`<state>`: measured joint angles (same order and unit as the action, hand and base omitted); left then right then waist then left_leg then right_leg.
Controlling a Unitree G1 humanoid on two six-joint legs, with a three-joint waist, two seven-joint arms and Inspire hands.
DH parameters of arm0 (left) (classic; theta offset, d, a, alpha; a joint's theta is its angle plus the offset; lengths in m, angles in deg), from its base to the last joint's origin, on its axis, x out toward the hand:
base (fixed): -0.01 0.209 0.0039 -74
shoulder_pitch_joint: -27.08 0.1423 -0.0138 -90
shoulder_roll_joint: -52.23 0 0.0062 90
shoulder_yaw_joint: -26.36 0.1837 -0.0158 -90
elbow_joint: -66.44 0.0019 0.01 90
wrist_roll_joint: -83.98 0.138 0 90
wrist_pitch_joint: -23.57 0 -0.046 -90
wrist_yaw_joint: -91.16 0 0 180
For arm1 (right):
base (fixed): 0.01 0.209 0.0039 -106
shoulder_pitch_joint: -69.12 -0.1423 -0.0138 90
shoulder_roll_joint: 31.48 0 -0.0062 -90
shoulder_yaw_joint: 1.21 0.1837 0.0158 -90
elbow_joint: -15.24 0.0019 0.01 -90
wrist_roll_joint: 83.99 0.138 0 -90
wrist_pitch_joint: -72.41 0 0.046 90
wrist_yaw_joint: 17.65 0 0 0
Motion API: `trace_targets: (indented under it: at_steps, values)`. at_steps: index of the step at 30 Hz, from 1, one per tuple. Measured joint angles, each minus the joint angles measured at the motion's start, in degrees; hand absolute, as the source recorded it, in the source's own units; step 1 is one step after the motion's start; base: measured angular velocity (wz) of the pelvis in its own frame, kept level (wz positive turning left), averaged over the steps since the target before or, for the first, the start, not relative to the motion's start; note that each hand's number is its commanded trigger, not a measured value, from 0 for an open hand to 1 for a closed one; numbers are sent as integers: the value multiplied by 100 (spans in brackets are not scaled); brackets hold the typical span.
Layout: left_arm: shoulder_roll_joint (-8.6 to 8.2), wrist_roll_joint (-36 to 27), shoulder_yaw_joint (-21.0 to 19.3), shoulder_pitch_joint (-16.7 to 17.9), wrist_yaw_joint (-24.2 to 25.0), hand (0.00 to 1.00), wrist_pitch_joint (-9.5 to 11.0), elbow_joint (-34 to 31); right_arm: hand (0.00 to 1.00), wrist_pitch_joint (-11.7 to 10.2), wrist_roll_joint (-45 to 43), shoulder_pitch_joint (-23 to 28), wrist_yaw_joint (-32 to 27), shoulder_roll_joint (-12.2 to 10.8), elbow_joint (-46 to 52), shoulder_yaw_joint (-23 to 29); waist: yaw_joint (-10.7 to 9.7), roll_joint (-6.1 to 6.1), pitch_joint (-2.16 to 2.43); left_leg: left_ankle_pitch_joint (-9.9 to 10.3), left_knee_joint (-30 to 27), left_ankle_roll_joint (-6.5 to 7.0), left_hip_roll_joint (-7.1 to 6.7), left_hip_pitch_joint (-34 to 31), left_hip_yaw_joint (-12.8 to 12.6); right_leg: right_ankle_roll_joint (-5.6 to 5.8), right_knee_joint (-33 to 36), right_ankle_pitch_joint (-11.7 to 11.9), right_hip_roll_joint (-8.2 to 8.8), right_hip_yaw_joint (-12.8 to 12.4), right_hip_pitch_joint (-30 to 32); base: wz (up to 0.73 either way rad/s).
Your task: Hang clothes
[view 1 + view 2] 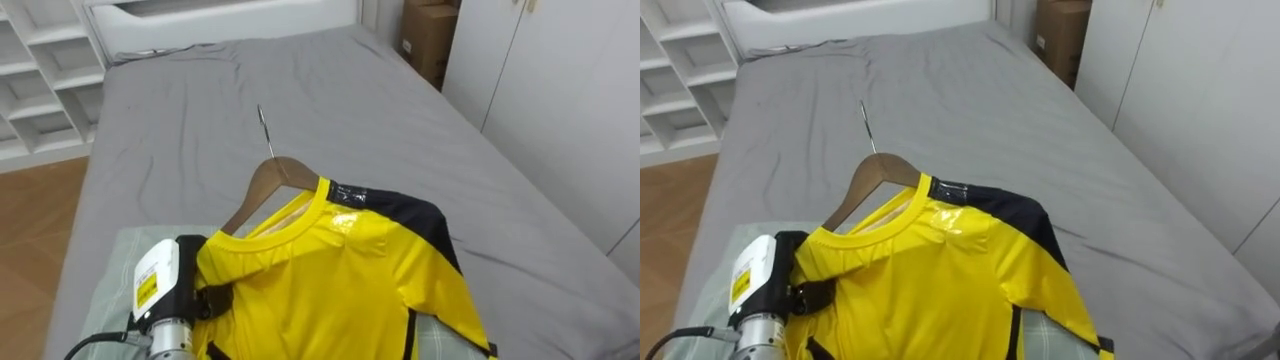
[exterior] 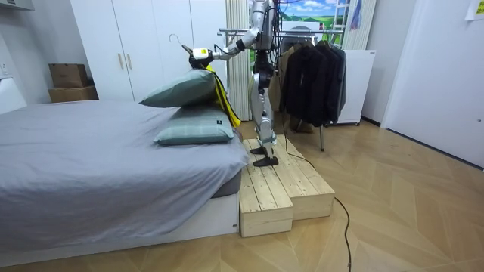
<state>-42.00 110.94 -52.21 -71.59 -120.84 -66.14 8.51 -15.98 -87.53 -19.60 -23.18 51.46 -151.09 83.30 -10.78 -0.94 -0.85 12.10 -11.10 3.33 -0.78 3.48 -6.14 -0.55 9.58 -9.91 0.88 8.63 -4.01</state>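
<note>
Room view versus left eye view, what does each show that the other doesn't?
Room view: the robot standing on a wooden platform beside the bed, a rack of dark clothes behind it. Left eye view: white shelves past the bed, and the wooden hanger seen inside the collar. Shared: the left hand at the yellow shirt, over the bed.

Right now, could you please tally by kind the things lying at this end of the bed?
yellow shirt: 1
wooden hanger: 1
pillows: 2
Total: 4
</note>
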Motion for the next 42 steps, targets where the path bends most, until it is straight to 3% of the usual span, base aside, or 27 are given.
trace_targets:
  at_steps: [8, 15, 18, 21, 25, 36, 42]
  values:
    - [51, 6, 0, 0, -8, 100, 53, 0, 0, -86, 220, 10, -85, 5, -32, 6, -10, -54, 11, 1, -26, -1, 3, -18, -1, 0, 12, 0, -3, -12, 14, 0]
    - [52, 8, 0, -2, -130, 100, 107, -1, 0, -110, 538, 13, -135, 29, -66, 2, -37, -126, 53, 1, -38, -1, 3, -11, 6, -1, 20, 1, -2, -5, -1, 0]
    - [115, -27, -9, -9, -337, 100, 193, -321, 0, -125, 580, 17, -136, 39, -136, 7, -27, -134, 52, 1, -45, -1, 3, -17, 11, -1, 21, 1, 0, 5, -2, 0]
    - [199, -55, -196, -105, -530, 100, 402, -710, 0, -130, 585, 9, -149, 37, -138, 8, -20, -149, 58, 1, -9, -1, 3, 19, 11, -2, 15, 1, -1, 6, -42, 0]
    - [211, -253, -440, -145, -769, 100, 517, -1239, 0, -128, 583, 13, -179, 36, -157, 14, -20, -163, 61, 2, 92, -1, 1, 119, 9, -2, -1, 0, -11, -5, -112, 0]
    - [216, -429, -454, -163, -777, 100, 503, -1364, 0, -77, 625, 0, -128, 37, -160, 11, -12, -168, 61, 2, 105, -1, -5, 105, 9, -7, -90, 5, -14, -2, -118, 0]
    - [307, -417, -461, -178, -787, 100, 484, -1821, 0, -77, 564, 27, -133, 62, -164, 15, -18, -196, 43, 1, 72, -3, -8, 124, -3, -7, -99, 5, -14, -65, -127, -2]
